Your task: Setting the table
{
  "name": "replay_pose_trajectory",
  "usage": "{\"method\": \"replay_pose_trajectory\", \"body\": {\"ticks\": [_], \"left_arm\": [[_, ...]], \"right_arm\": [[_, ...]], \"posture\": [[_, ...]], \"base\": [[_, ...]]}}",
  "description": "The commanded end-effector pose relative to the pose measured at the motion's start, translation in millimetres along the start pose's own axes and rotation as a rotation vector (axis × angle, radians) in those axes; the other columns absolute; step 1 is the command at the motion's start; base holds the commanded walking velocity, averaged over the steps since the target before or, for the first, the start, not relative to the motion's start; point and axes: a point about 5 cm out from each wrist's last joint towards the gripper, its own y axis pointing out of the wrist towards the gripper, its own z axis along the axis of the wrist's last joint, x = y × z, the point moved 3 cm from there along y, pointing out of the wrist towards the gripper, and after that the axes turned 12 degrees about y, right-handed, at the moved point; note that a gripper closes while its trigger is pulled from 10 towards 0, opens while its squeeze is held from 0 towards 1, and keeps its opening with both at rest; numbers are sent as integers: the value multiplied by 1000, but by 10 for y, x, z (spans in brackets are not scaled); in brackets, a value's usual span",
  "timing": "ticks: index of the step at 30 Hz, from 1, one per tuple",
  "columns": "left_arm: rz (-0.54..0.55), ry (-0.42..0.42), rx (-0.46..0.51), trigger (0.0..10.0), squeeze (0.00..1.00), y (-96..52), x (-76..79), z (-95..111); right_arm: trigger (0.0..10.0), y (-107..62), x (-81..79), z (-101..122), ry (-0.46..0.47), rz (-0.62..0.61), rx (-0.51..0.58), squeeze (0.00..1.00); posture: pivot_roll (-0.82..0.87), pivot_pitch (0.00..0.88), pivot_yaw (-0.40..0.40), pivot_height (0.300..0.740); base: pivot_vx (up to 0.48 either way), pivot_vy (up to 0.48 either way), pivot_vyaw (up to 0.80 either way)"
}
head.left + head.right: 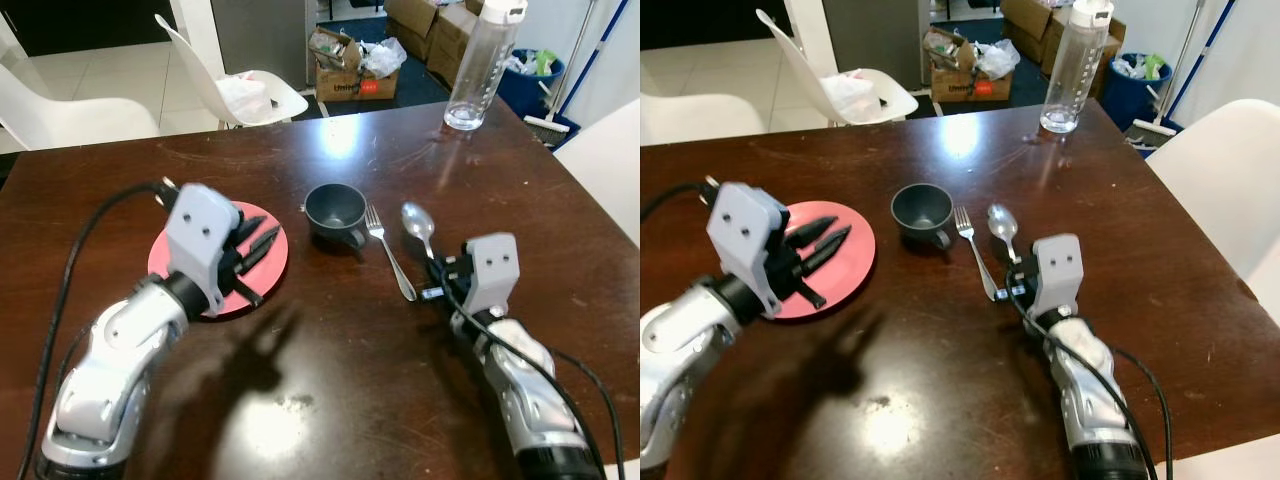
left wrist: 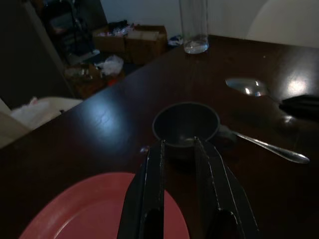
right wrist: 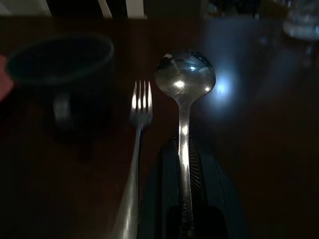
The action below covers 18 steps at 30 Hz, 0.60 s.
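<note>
Left eye view: a dark wooden table (image 1: 330,400) is seen carrying a red plate (image 1: 268,268), a dark grey cup (image 1: 333,212), a fork (image 1: 389,252) and a spoon (image 1: 418,224), with a clear water bottle (image 1: 483,62) standing well apart at the far edge. The cup sits between the plate and the cutlery; the fork lies just beside the cup's handle, and the spoon lies just beside the fork, on the robot's right. The right gripper (image 3: 185,174) is lowered to the table and is seen in the right wrist view clenched around the spoon's handle, the bowl of the spoon pointing away from it. The left gripper (image 2: 178,164) is held above the plate's far edge and aimed at the cup, its two fingers parted and nothing held between them. The step in hand is judged to be the placing of the spoon, with the setting partly laid out. Several risks are judged from here. The fork lies so close to the spoon that it could be dragged or knocked askew if the spoon is slid rather than lifted. The handle is thin and smooth, so it could twist or slip in the grip if it is raised quickly. The cup could be nudged by the left gripper if that arm is advanced without care.
</note>
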Motion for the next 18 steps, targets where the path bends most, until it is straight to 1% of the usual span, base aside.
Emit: {"method": "replay_pose_trajectory", "body": {"ticks": [1,5,6,8,10,12,18], "left_arm": [[-5,-5,-17,10000,0,-34,-8,-3],[-1,-14,-6,10000,0,-28,-40,93],[-1,-14,-6,10000,0,-28,-40,93],[7,-5,8,10000,0,-46,-111,182],[9,-2,11,10000,0,-53,-133,205],[12,12,17,10000,0,-93,-206,263],[3,19,5,10000,0,-154,-253,279]], "right_arm": [[10000,8,36,-39,11,0,-10,0],[10000,111,26,-38,32,25,-13,0],[10000,111,26,-38,32,25,-13,0],[10000,193,2,-61,50,40,-22,0],[10000,212,3,-67,56,42,-23,0],[10000,271,3,-85,73,47,-32,0],[10000,309,15,-105,84,32,-38,0]], "posture": [[66,127,137,740],[98,126,136,740],[98,126,136,740],[122,122,133,740],[122,122,133,740],[143,122,131,740],[151,124,124,740]], "base": [[0,0,0],[0,0,0],[0,0,0],[0,0,0],[0,0,0],[0,0,0],[0,0,0]]}}
